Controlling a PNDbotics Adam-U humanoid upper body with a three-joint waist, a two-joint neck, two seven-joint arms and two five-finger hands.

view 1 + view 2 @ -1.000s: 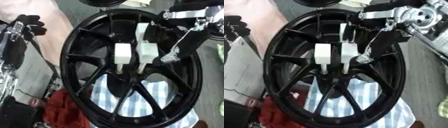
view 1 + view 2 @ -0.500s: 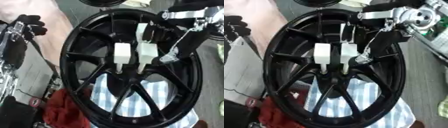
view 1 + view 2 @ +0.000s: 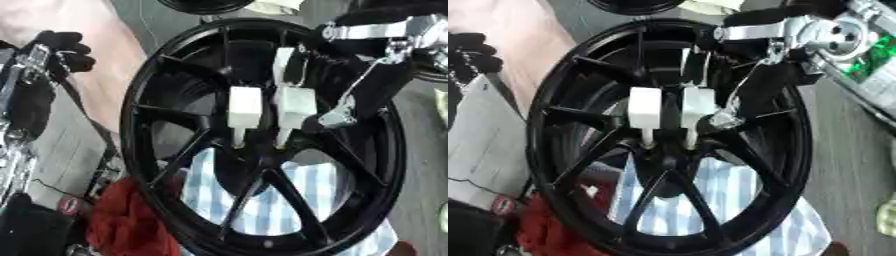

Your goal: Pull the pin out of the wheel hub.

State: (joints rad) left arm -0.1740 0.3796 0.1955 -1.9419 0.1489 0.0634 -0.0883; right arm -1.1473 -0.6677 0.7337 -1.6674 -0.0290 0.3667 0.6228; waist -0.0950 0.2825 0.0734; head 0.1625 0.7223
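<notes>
The robot's right hand (image 3: 302, 105) reaches in from the upper right, over the rim of a black wheel (image 3: 140, 125) that fills most of the view. Its black fingertips are near the middle of the wheel, where two white blocks stand side by side, with a third white block above them. The blocks have narrow pegs standing in the wheel hub (image 3: 254, 155), where the spokes meet. The fingers look nearly straight and close together. Whether they are pinching anything cannot be told, because the black fingertips are hard to make out against the dark hub parts.

The left hand (image 3: 57, 50) is a black hand near the upper left, well apart from the wheel, fingers curled, holding nothing visible.

Under the wheel lies a blue-and-white checked cloth (image 3: 280, 200), showing between the lower spokes, and a red cloth (image 3: 122, 220) at the wheel's lower left edge.

The step in hand appears to be reaching for the pin at the hub. Next, the fingertips would need to close on it and draw it straight out.
</notes>
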